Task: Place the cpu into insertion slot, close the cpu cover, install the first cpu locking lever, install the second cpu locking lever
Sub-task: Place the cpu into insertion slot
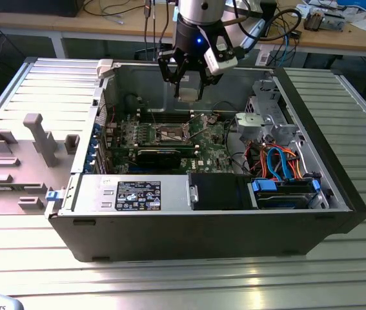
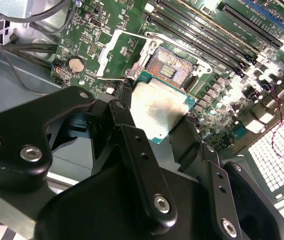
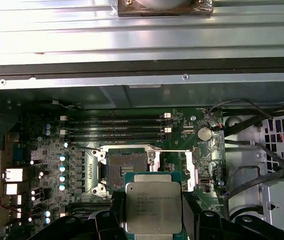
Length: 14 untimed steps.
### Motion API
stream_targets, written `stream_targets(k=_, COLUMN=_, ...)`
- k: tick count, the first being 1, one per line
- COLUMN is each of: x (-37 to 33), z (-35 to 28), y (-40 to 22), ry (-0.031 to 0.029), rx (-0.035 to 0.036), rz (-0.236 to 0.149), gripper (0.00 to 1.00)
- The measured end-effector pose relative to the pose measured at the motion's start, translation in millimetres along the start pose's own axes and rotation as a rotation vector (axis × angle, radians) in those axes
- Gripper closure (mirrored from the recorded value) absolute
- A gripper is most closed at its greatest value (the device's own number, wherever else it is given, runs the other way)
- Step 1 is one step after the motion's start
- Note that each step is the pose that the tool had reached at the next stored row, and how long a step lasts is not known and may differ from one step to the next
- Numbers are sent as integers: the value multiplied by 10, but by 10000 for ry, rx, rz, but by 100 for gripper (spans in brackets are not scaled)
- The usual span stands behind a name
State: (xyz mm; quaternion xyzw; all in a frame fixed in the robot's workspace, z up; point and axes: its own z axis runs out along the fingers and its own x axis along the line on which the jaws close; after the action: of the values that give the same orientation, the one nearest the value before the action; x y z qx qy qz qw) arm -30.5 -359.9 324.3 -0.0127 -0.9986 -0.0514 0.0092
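My gripper point(image 1: 188, 82) hangs over the open computer case, shut on the cpu point(image 1: 188, 90), a flat silvery-tan square plate. In both wrist views the cpu point(image 2: 157, 110) point(image 3: 153, 202) sits level between the black fingers point(image 2: 131, 145), held by two opposite edges. Below and just beyond it lies the insertion slot point(image 2: 174, 67) point(image 3: 126, 165) point(image 1: 170, 134), a dark square with a silvery rim, uncovered, on the green board. The cpu cover point(image 2: 110, 50) point(image 3: 191, 172) is swung open beside the slot. I can make out the locking levers.
A long black card point(image 1: 158, 155) lies in front of the slot. Memory slots point(image 3: 116, 127) run behind it. A drive cage with orange and blue cables point(image 1: 279, 161) fills the exterior view's right. The case wall point(image 1: 170, 74) stands behind the gripper. A grey fixture point(image 1: 34, 139) sits outside the case.
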Motion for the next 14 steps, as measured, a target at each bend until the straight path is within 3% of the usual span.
stream_targets(k=14, x=-1, z=29, y=-3, ry=1, rx=-1, rz=0, gripper=46)
